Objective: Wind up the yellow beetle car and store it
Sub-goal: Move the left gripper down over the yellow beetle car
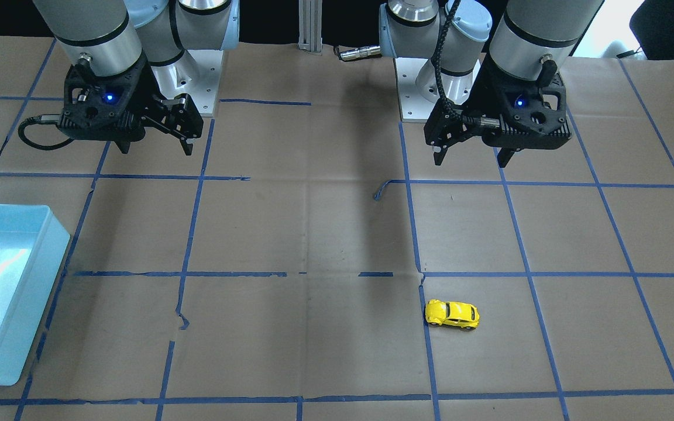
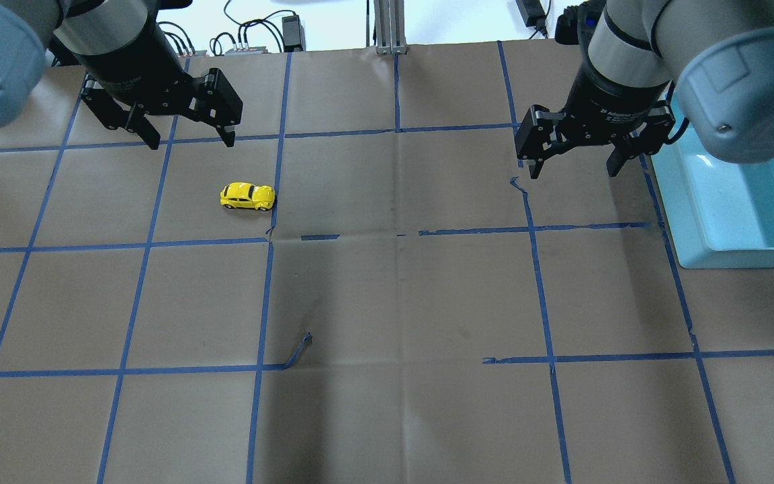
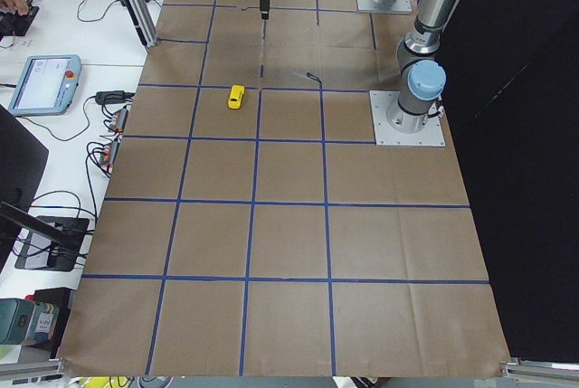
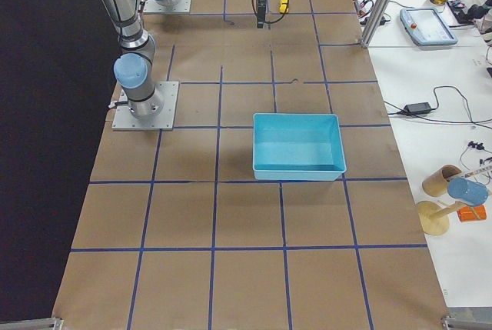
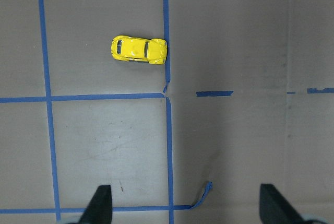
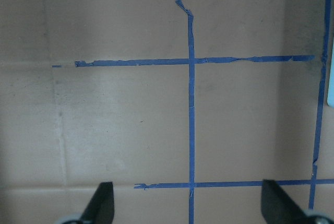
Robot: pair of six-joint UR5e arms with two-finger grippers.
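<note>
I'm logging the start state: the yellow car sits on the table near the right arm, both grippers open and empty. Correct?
Not quite. The yellow car sits near the left gripper, not the right gripper, as the overhead view shows. Both are open and empty, as you said.

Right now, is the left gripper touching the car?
Apart. The overhead view shows the left gripper, jaws open, with a plain gap between it and the car.

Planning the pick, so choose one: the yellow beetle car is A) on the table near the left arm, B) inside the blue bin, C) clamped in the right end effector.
A: the yellow beetle car sits on the table near the open left end effector, held by nothing.
</note>
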